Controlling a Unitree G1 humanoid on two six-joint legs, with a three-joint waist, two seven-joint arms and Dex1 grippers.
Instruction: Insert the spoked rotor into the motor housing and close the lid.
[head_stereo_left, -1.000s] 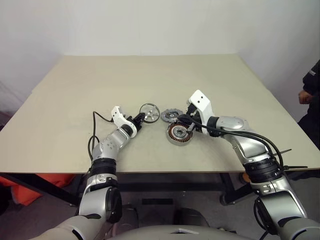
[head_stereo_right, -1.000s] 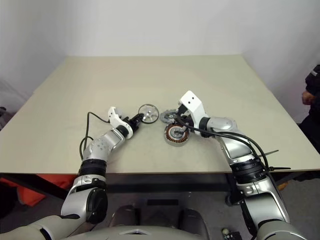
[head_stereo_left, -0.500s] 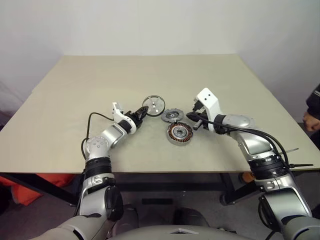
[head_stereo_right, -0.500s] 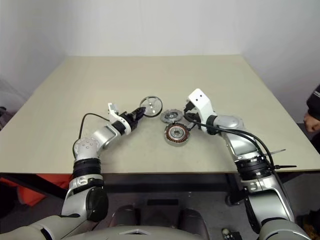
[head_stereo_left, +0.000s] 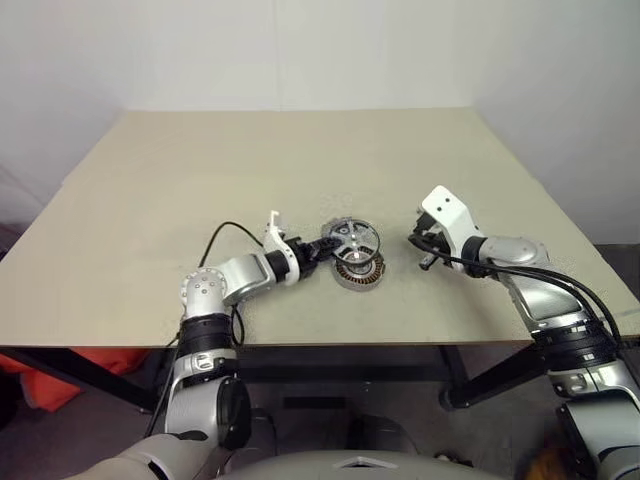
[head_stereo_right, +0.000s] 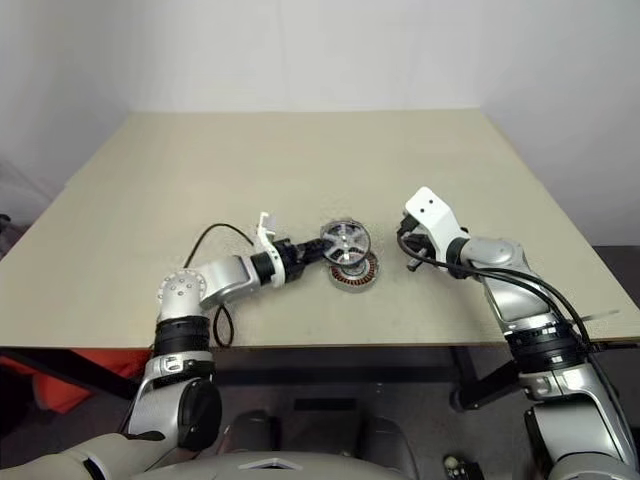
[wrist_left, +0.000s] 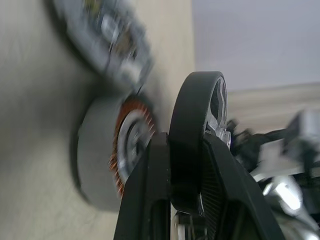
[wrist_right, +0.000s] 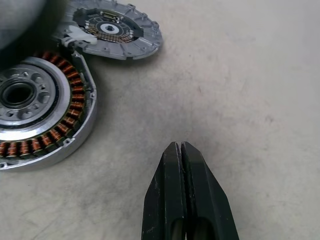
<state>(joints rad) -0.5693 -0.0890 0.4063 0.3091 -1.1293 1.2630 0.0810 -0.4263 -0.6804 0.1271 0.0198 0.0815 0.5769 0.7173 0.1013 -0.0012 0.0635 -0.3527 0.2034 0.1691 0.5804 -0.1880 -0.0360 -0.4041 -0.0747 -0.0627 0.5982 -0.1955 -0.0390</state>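
Two pincers are working the tan table (head_stereo_left: 150, 200), and the insertion step is the one in hand: the left gripper (head_stereo_left: 322, 247) is carrying the spoked rotor (head_stereo_left: 350, 239) by its black rim, fingers (wrist_left: 150, 200) clamped on either side of that rim, and is holding it tilted on edge just above the motor housing (head_stereo_left: 360, 270). That housing is lying flat on the table directly beyond and beneath the left fingertips, its copper windings and dark centre facing up. Its lid (wrist_right: 112, 27), the flat toothed disc with a dark centre, is resting on the table just past the housing, close against it.

My judgement is that the rotor is not yet seated; it is leaning at an angle, so the next move is calling for the wrist to bring it level, centre its hub over the bore and lower it straight down before letting go.

Well apart to the other side of the housing, the right gripper (wrist_right: 182, 155) is hovering over bare table, fingers pressed fully together and grasping nothing, with housing and lid lying ahead of its tips
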